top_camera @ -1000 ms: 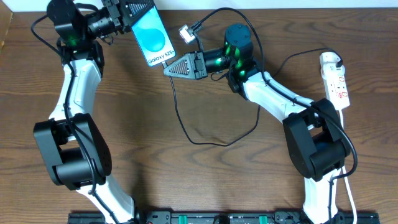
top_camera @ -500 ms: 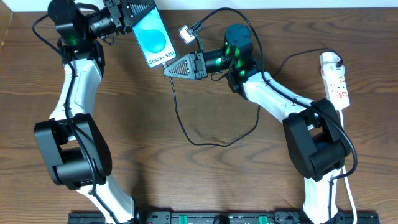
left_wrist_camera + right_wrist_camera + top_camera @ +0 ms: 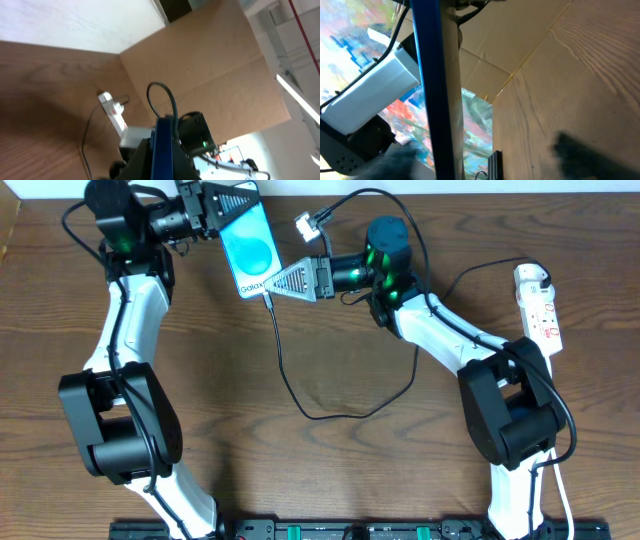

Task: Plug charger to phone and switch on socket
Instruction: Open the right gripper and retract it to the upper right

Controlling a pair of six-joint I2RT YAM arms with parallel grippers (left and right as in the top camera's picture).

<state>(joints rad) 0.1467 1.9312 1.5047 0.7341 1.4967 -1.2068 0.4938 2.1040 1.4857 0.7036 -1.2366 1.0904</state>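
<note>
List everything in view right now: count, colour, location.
phone: 1, blue screen with dark frame, top centre-left, held by the left claw
charger: 1, thin black cable, starts at the phone's lower end, loops across the table, heads towards the socket
socket: 1, white power strip with red markings, right edge of the table
cardboard panels: 2, tan, standing along the table's left and right edges
table: 1, brown wood, under everything
left claw: 1, black, shut on the phone's top end
right claw: 1, grey-black, at the phone's lower end where the cable starts; open or shut unclear
</note>
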